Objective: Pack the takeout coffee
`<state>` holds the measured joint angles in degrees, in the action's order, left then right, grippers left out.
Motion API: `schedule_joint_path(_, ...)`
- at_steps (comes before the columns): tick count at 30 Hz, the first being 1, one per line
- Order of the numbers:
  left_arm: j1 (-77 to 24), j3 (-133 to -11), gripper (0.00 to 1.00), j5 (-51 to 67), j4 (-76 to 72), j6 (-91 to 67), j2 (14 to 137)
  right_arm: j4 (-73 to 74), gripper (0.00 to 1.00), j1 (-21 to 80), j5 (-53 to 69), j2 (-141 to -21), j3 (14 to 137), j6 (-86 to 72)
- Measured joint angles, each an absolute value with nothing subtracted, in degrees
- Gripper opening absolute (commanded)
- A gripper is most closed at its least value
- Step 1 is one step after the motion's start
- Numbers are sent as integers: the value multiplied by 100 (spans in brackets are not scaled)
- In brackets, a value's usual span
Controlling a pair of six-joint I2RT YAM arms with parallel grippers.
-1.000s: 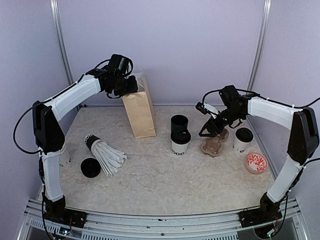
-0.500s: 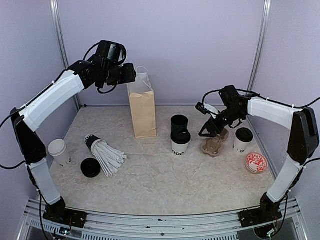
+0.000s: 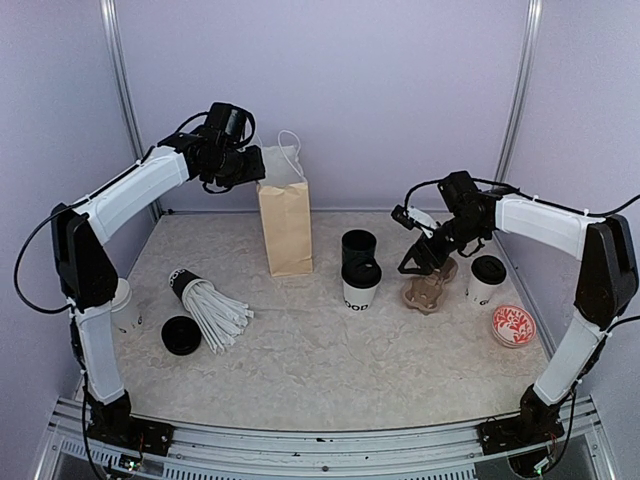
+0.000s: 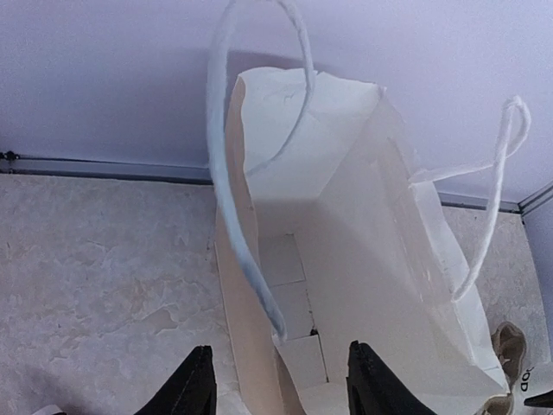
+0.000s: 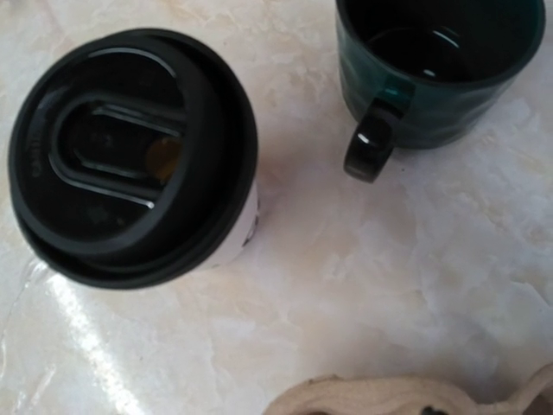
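Note:
A lidded white takeout cup (image 3: pixel 361 284) stands mid-table, in front of the dark green mug (image 3: pixel 358 246). A second lidded cup (image 3: pixel 487 278) stands at the right. The brown paper bag (image 3: pixel 286 226) stands upright and open at the back. My left gripper (image 3: pixel 252 166) is at its rim, open, with fingers either side of one white handle (image 4: pixel 246 233) and the bag's near wall. My right gripper (image 3: pixel 416 263) is low over the brown cup carrier (image 3: pixel 428 291). The carrier's edge (image 5: pixel 415 396) fills the spot where its fingers would show. The right wrist view shows the cup's lid (image 5: pixel 130 156) and the mug (image 5: pixel 441 69).
A black cup stuffed with white straws (image 3: pixel 208 303) lies on its side at the left, a loose black lid (image 3: pixel 181 335) beside it. An unlidded white cup (image 3: pixel 122 300) stands behind the left arm. A red patterned disc (image 3: pixel 513 326) lies at the right.
The left gripper rose from the bag's top, then came back down to its rim. The bag went from leaning to upright and shifted slightly right. The right arm has not moved.

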<state>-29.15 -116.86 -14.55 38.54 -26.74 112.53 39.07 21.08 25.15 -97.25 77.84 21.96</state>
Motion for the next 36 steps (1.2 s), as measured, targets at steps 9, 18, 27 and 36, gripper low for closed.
schedule_joint_path(9, -2543, -12127, 23, -1186, 3844, -2714, 11732, 3909, 70, 2108, 2449, -9725, 7756, 2231)
schedule_joint_path(18, -2340, -12864, 11, -746, 3817, -2707, 12269, 3916, 70, 2108, 2320, -9649, 7725, 2287)
schedule_joint_path(27, -2329, -12855, 31, -576, 3844, -2718, 12302, 3929, 70, 2108, 2290, -9579, 7693, 2285)
schedule_joint_path(36, -2563, -12237, 36, -906, 3680, -2788, 11730, 3929, 70, 2108, 2294, -9577, 7693, 2285)
